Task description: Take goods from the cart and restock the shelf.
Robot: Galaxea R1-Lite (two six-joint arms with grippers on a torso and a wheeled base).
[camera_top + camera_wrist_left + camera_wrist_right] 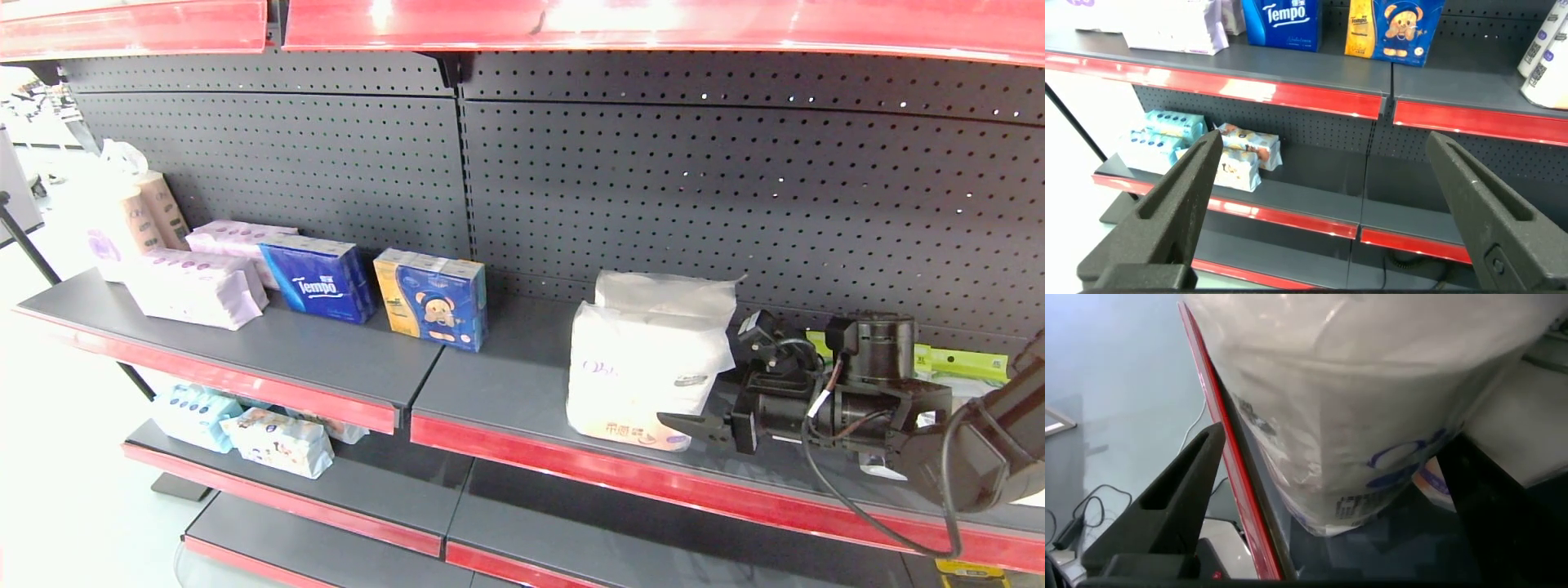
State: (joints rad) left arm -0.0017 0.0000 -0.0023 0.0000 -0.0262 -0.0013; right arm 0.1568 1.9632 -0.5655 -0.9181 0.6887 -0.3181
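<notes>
A large white tissue pack [645,359] stands upright on the middle shelf board [506,384], close to its red front edge. My right gripper [704,390] is at the pack's right side, open, with one finger [694,426] lying along the pack's lower front. Seen from the right wrist, the pack [1372,416] sits between the spread fingers of that gripper [1331,514], and the finger [1167,506] on the red edge side stands apart from it. My left gripper [1323,204] hangs open and holds nothing, in front of the lower shelves.
Further left on the same shelf stand a yellow-and-blue pack [433,298], a dark blue pack [322,278] and lilac packs [196,286]. A green item [963,359] lies behind my right arm. Small packs [1245,155] rest on the lower shelf. Bare board separates the yellow-and-blue pack from the white one.
</notes>
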